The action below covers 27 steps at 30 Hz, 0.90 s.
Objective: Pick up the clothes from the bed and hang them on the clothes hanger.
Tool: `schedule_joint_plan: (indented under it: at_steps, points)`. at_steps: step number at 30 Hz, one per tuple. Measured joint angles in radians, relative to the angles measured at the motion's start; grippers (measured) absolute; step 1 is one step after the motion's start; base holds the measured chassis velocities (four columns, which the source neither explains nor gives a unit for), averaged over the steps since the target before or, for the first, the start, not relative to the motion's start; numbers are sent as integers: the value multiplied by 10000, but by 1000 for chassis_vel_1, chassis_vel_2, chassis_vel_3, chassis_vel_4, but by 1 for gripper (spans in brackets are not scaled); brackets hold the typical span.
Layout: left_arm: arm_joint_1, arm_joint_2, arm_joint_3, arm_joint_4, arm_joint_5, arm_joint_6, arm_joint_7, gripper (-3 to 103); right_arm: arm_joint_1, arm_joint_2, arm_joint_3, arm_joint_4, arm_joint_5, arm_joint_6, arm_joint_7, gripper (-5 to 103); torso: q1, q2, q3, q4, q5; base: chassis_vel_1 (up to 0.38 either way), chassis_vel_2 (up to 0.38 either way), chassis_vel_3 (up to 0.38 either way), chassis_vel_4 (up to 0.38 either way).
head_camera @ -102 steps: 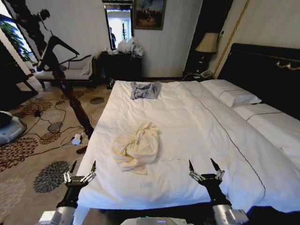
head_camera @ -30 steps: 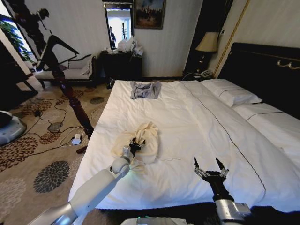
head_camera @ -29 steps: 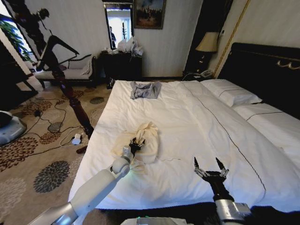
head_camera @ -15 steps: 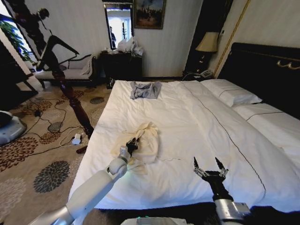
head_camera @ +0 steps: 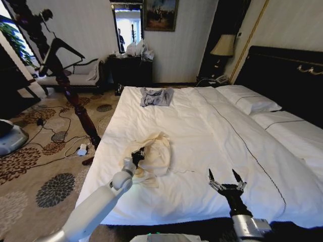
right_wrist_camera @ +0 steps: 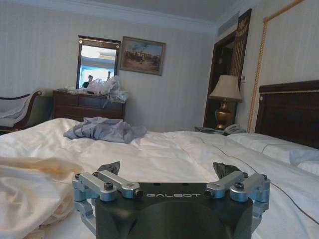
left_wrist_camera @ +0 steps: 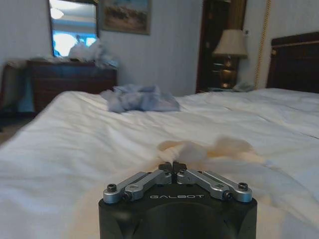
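The clothes (head_camera: 157, 157) lie as a crumpled cream-yellow heap on the near left part of the bed (head_camera: 212, 136). My left gripper (head_camera: 137, 154) reaches into the heap's left edge and is shut on a fold of it. In the left wrist view the left gripper (left_wrist_camera: 173, 166) has its tips pressed together, with cream cloth (left_wrist_camera: 199, 148) bunched just beyond them. My right gripper (head_camera: 224, 181) hovers open over the bed's near edge, apart from the clothes; the right wrist view shows the right gripper (right_wrist_camera: 169, 172) spread wide with the clothes (right_wrist_camera: 30, 186) to one side. The clothes hanger is on the dark wooden post at the left.
A smaller grey garment (head_camera: 155, 96) lies at the bed's far end. Pillows (head_camera: 250, 101) and a black headboard (head_camera: 282, 75) are on the right. A dark wooden post (head_camera: 75, 101), cables and a white plug (head_camera: 82, 149) are on the patterned carpet to the left.
My left arm has reached from the bed's near edge to the clothes and shut on them. Over the last second it drew slightly left, the cloth hardly shifting. The right gripper barely moved.
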Motion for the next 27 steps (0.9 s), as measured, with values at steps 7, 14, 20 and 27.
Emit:
schedule_joint_plan:
  at_steps: [7, 14, 20, 27]
  points:
    - [2682, 1355, -2312, -1923, 183, -258, 154, 0, 104, -261, 11, 7, 457, -178, 143, 100, -1, 2, -1, 6, 1, 0, 0, 0, 0]
    - [3593, 1853, -3074, -3032, 140, -173, 165, 0, -24, -14, 86, 166, 515, -185, 191, 100, 0, 2, 0, -10, -3, 0, 0, 0, 0]
    - [4952, 2592, -4753, -4628, 167, 905, -82, 0, -53, -167, 92, 226, 757, -405, 235, 100, -1, 3, -1, -5, -1, 0, 0, 0, 0]
    - [7746, 2903, -8798, -5328, -250, 1060, 308, 0, 153, -531, 244, 221, 1317, -827, 410, 100, -1, 2, -1, 1, 2, 0, 0, 0, 0]
